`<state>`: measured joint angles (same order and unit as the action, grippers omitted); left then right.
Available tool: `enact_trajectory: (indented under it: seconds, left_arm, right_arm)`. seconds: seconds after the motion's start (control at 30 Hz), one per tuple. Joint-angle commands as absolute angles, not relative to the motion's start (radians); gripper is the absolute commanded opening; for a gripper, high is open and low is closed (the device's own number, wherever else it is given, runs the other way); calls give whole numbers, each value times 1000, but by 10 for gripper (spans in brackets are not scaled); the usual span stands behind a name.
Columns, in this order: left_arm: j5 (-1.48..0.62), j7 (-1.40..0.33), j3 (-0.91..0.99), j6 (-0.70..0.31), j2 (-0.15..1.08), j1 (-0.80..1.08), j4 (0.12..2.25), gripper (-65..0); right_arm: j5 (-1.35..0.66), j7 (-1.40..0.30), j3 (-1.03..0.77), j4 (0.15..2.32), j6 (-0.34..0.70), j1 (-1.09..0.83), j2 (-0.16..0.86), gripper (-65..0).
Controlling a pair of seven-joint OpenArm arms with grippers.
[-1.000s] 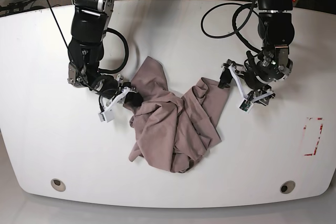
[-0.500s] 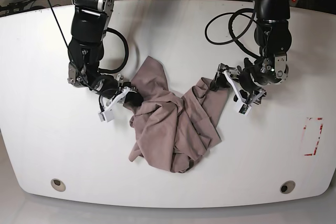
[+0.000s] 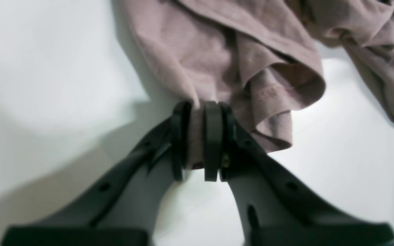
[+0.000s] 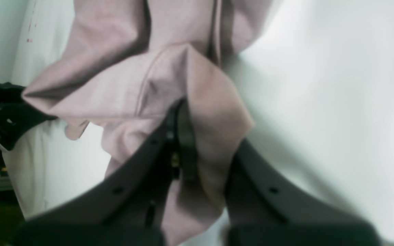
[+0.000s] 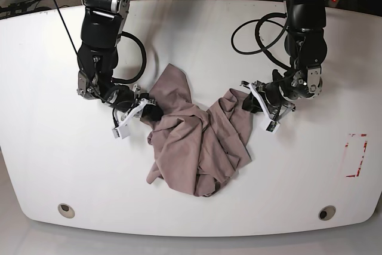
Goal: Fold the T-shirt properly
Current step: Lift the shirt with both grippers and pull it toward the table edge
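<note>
The mauve-brown T-shirt (image 5: 194, 138) lies crumpled in a heap at the middle of the white table (image 5: 48, 147). On the heap's right edge, my left gripper (image 5: 249, 103) is shut on a fold of the cloth; the left wrist view shows the T-shirt (image 3: 238, 51) pinched between the black pads of the gripper (image 3: 197, 111). My right gripper (image 5: 149, 112) is shut on the heap's left edge. In the right wrist view the T-shirt (image 4: 125, 92) drapes over that gripper (image 4: 180, 116) and hides the tip of one finger.
A red tape rectangle (image 5: 356, 154) marks the table's right side. Two round holes (image 5: 66, 210) (image 5: 326, 212) sit near the front edge. Black cables (image 5: 256, 28) loop over the table behind the left arm.
My left gripper has moved left to the shirt's right edge and closed from wide open onto the cloth. The right arm and its grip have not moved.
</note>
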<state>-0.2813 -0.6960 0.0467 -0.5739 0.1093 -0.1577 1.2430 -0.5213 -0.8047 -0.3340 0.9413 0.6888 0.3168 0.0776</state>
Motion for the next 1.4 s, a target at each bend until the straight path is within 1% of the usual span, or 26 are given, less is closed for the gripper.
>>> enact_trajectory:
  seconds: [0.0,0.07,0.13,0.23,0.27,0.43,0.67,0.87,1.03,1.07,1.2,1.37]
  left_arm:
    - [-266,-722,47,-575,120,-165,1256,-618]
    - [-265,-722,48,-570,131,-166,1271,-647]
    - [-266,-720,50,-559,147,-168,1287,-650]
    - [-265,-679,122,-470,153,-166,1316,-650]
    - [-265,-662,143,-447,151,-165,1319,-650]
    - [-265,-657,147,-443,163,-183,1346,-650]
    - [-263,-668,148,-429,222,-216,1515,-650]
    - [-265,-739,180,-410,272,-300,1613,-650]
    - [-265,-788,259,-414,291,-398,1630,-650]
    - [-265,-796,266,-414,311,-420,1632,-650]
    - [-269,-808,277,-414,366,-490,1635,-650]
    - [-271,-808,292,-414,418,-503,1672,-650]
  right_arm:
    - [-533,-822,-343,977,698,340,85,-650]
    - [-533,-839,-344,1033,698,337,85,-650]
    - [-533,-848,-352,1106,698,317,85,-650]
    - [-522,-849,-349,1202,698,308,90,-650]
    - [-524,-849,-346,1221,698,309,107,-650]
    - [-532,-852,-346,1276,698,341,147,-650]
    - [-532,-935,-346,1372,698,455,226,-650]
    - [-530,-955,-341,1366,698,622,305,-650]
    - [-533,-957,-300,1254,698,797,367,-650]
    - [-533,-957,-292,1233,698,834,378,-650]
    - [-532,-957,-285,1194,698,951,395,-650]
    - [-532,-992,-251,1155,698,1073,432,-650]
